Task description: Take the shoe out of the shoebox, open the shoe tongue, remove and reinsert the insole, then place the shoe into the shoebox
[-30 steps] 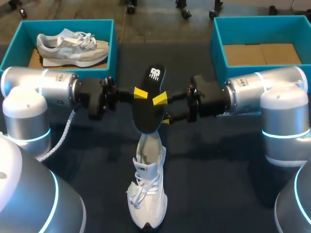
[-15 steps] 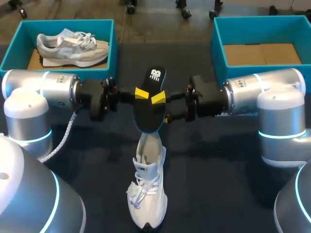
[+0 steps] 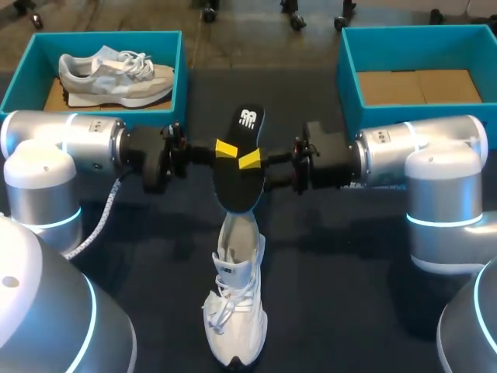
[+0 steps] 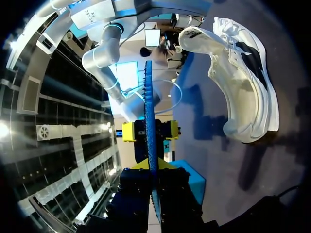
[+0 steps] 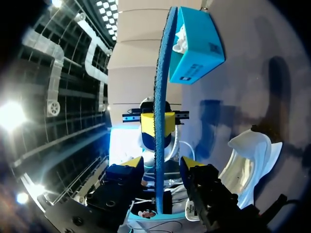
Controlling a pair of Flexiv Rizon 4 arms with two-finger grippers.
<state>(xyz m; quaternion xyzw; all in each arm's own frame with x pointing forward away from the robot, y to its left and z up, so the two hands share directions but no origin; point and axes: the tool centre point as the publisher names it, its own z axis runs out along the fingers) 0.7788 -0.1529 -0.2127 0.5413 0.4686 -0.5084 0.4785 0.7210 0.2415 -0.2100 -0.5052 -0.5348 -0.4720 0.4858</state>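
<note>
Showing the insole (image 3: 237, 175) clamped by the left gripper (image 4: 150, 167) above the shoe (image 3: 235, 311); the right gripper (image 5: 160, 164) is held open astride it.

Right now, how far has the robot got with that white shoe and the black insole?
Done: the white laced sneaker lies out on the dark table, and its black foam insole is out. In hand: the left gripper is shut on the insole, above the shoe's heel; the right gripper stands open around it. Left: reinserting the insole, then putting the shoe in the empty teal shoebox.
</note>
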